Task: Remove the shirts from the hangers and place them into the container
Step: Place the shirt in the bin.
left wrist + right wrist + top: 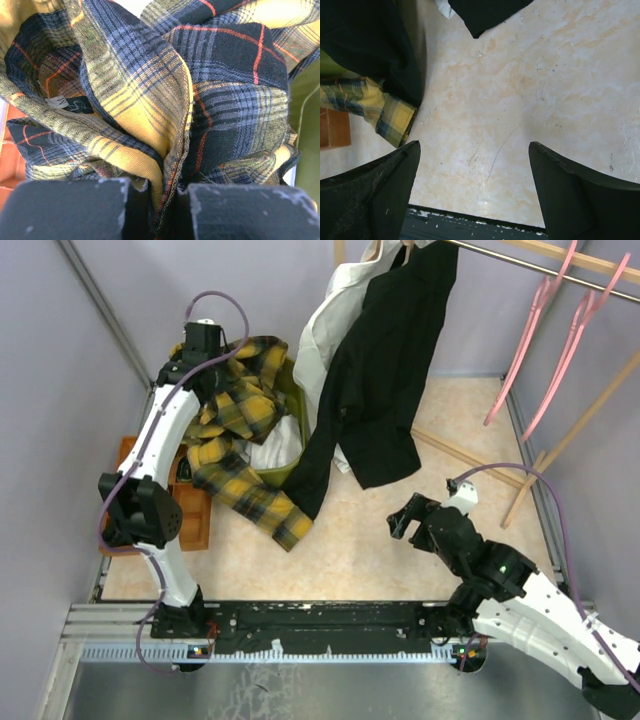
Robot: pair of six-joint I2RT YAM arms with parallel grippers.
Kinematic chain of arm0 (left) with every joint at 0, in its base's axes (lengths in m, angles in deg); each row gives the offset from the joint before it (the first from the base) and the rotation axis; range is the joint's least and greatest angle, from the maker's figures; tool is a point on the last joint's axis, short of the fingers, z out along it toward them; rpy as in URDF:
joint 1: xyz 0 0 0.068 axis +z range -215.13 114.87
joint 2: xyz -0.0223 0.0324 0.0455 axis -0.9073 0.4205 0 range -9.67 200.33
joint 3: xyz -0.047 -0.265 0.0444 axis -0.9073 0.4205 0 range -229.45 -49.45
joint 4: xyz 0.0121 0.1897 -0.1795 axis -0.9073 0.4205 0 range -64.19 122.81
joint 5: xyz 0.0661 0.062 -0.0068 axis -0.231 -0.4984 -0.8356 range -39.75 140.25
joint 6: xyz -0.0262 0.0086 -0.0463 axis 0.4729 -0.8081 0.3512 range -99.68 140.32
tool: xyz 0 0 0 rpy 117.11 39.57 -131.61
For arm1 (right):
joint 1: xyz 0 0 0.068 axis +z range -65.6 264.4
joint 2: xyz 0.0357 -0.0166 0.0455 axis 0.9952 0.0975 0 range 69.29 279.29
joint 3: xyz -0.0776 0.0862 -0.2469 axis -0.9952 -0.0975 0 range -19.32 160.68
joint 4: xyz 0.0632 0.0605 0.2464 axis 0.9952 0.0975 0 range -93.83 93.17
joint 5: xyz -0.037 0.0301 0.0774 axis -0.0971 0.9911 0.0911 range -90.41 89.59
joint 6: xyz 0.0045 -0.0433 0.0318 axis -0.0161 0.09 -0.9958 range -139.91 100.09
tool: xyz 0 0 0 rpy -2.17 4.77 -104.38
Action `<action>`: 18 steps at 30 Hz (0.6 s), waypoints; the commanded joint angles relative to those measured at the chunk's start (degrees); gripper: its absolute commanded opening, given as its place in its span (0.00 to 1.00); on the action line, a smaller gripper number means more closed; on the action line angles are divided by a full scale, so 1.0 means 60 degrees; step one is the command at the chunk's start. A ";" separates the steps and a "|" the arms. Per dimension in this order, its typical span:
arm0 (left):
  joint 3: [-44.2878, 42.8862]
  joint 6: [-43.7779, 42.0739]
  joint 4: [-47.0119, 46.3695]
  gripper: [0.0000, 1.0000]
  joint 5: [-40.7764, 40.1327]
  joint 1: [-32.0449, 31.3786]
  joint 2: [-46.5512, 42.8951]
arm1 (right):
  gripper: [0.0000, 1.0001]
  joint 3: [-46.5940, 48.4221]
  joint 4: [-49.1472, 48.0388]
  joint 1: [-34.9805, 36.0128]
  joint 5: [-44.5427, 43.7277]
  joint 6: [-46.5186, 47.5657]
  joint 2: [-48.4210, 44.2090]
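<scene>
Although the left claw (159, 207) is nearly shut on a bunched fold of the yellow-and-black plaid shirt (240, 425), we judge the cloth light, limp and apt to slide, so a thick fold near the collar makes the surest hold. The shirt lies heaped in the upper left of the overhead frame, draped across the olive-green container (294, 390), with one sleeve trailing over its rim onto the table (400, 570) toward the centre. In the left wrist view the plaid fills the frame directly above the fingertips (75, 210), touching them. The right claw (405, 517), in the lower right, gapes wide and holds nothing, well apart from the plaid cuff and near the hem of the black shirt (385, 370) hanging at top centre.
</scene>
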 commanded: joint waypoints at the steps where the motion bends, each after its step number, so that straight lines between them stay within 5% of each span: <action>1: -0.0107 0.0228 -0.0283 0.00 0.0011 0.0071 0.0017 | 0.89 -0.0018 -0.0318 0.0067 -0.0545 0.0038 -0.0100; 8: -0.0118 -0.0089 0.0571 0.00 0.2723 -0.0179 0.1230 | 0.90 -0.0070 -0.0681 0.0072 -0.0479 0.0223 0.0119; 13: 0.2036 -0.0112 -0.0567 0.00 0.3708 -0.0468 0.1171 | 0.90 -0.0032 -0.0637 0.0070 -0.0317 0.0226 0.0319; 18: 0.0854 -0.0361 0.1151 0.02 0.4309 -0.0471 0.3001 | 0.91 -0.0048 -0.0639 0.0063 -0.0207 0.0284 0.0330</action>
